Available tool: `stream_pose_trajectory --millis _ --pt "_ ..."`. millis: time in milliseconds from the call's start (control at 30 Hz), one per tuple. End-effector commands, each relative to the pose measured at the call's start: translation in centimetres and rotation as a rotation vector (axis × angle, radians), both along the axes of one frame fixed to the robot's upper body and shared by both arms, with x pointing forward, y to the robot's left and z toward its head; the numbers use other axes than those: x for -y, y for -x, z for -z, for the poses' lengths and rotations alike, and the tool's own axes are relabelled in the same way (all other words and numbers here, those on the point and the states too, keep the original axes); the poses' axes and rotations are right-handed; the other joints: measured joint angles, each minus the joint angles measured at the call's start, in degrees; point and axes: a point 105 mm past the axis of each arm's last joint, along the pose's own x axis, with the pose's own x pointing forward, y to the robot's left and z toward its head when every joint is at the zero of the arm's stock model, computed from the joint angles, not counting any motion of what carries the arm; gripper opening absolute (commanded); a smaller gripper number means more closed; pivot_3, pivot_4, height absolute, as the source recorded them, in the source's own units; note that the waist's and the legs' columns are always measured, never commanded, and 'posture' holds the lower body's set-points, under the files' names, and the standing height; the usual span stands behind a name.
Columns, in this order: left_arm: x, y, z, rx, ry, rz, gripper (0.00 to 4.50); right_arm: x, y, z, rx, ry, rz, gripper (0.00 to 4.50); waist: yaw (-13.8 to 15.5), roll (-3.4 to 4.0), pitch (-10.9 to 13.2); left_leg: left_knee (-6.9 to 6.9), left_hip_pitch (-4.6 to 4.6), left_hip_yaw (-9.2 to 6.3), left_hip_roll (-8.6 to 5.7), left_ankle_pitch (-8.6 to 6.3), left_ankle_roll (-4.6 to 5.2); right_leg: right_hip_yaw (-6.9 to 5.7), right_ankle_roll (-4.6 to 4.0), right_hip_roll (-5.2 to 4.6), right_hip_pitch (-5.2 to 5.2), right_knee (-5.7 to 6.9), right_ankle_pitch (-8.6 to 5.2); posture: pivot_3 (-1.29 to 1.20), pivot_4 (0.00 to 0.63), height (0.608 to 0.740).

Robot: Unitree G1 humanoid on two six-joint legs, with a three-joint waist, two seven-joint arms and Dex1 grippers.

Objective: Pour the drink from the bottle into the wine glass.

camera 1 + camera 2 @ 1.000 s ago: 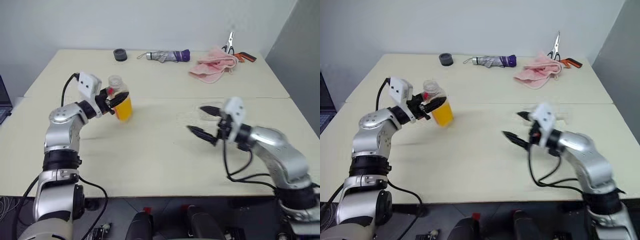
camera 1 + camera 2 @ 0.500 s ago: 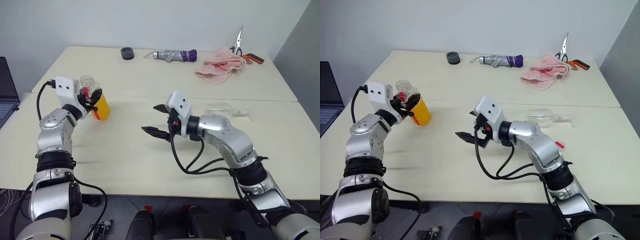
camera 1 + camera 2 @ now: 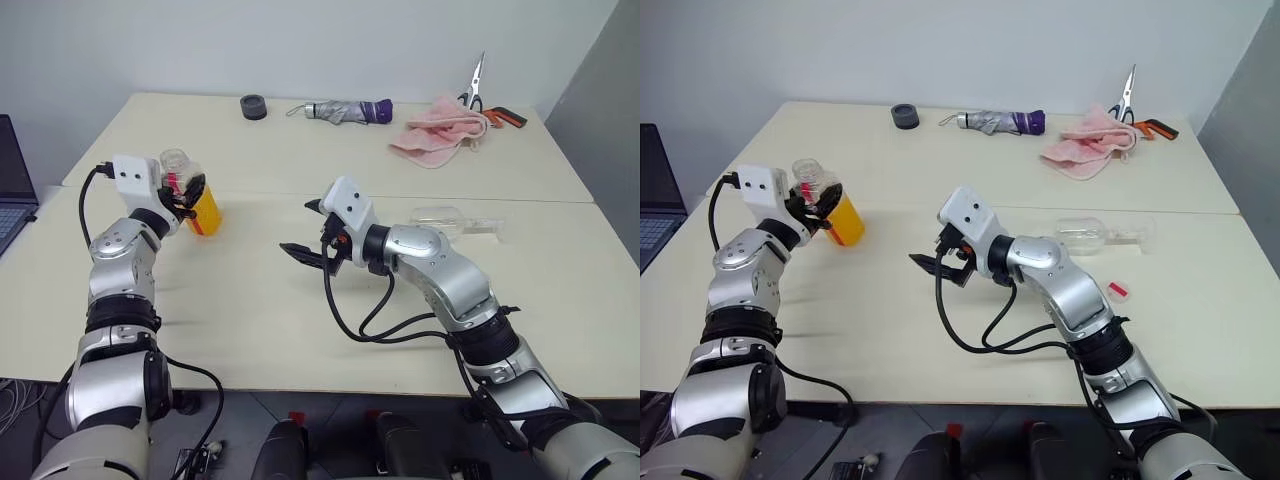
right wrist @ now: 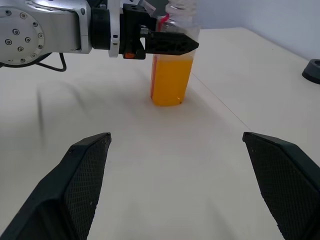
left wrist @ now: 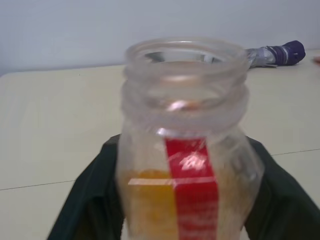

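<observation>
Bottle: your bottle (image 3: 198, 202) stands upright on the desk (image 3: 300, 320) near its left side, cap off, its mouth open.
Drink: the drink (image 4: 170, 80) is orange and fills the lower part of the bottle.
Left hand: your left hand (image 3: 186, 200) sits at the bottle with a black finger on either side of the body; you can see both fingers flanking it in the left wrist view, but whether they press on it or stand just off it cannot be told.
Right hand: your right hand (image 3: 305, 234) hovers over the middle of the desk, fingers spread wide with nothing between them, pointing toward the bottle and well apart from it.
Wine glass: your wine glass (image 3: 455, 220) lies on its side on the desk to the right of the right arm, bowl toward the arm, foot away from it.
Far edge: a dark roll of tape (image 3: 254, 106), a folded umbrella (image 3: 340, 110), a pink cloth (image 3: 437, 130) and scissors (image 3: 476, 80) lie along the back of the desk.
Left margin: a laptop (image 3: 12, 190) shows beside the desk.
</observation>
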Motion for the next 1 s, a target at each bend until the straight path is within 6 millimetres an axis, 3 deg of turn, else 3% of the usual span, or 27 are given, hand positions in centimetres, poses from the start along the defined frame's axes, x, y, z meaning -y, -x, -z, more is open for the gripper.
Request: stream_pose_trajectory --millis 33,100,433,600,733,800,1000 --pt "-0.2 0.3 -1.3 0.069 0.0 -0.006 4.14 -0.2 0.7 -1.6 0.048 -0.043 -0.026 4.5 -0.01 0.0 0.0 0.0 0.0 0.01 0.0 0.0 0.0 0.0 0.0 0.0 0.0 0.0 0.0 0.0 0.15 0.74" --pt "-0.1 0.4 -1.2 0.072 -0.011 -0.008 4.47 -0.2 0.8 -1.6 0.045 -0.042 -0.029 4.5 -0.04 0.0 0.0 0.0 0.0 0.01 0.0 0.0 0.0 0.01 0.0 0.0 0.0 0.0 0.0 0.0 0.15 0.74" --pt "-0.5 2.3 0.7 0.079 -0.04 -0.041 4.47 0.8 1.1 -0.5 0.024 -0.026 -0.017 4.5 -0.04 0.0 0.0 -0.01 0.01 -0.01 0.06 0.0 0.0 0.03 0.0 -0.04 -0.01 -0.01 0.0 0.0 0.15 0.74" --pt "-1.0 3.6 1.0 0.115 -0.02 -0.088 4.47 2.3 1.1 0.3 0.021 -0.014 0.026 4.5 -0.01 -0.02 -0.01 -0.01 0.0 -0.02 0.11 0.0 0.0 0.03 0.0 -0.13 0.0 0.0 0.0 0.0 0.15 0.74" --pt "-1.2 5.2 1.8 0.137 -0.019 -0.147 4.47 3.7 2.3 1.6 0.02 0.017 0.032 4.5 0.0 -0.02 -0.02 -0.02 0.01 -0.02 0.13 0.0 0.0 0.04 0.0 -0.15 0.01 -0.01 0.0 0.0 0.15 0.74" --pt "-0.6 6.5 2.1 0.152 -0.049 -0.151 4.47 5.0 2.8 1.7 0.028 0.013 0.061 4.5 0.0 -0.02 -0.02 -0.03 0.0 -0.01 0.14 0.0 0.0 0.06 0.0 -0.19 0.01 -0.03 0.0 0.0 0.15 0.74" --pt "4.1 9.4 3.3 0.103 -0.097 0.028 4.47 9.2 4.1 1.1 0.086 0.006 0.151 4.5 0.1 -0.03 -0.02 -0.05 0.05 -0.04 0.13 0.0 0.0 0.07 0.01 -0.27 0.1 -0.05 -0.01 0.0 0.15 0.74"
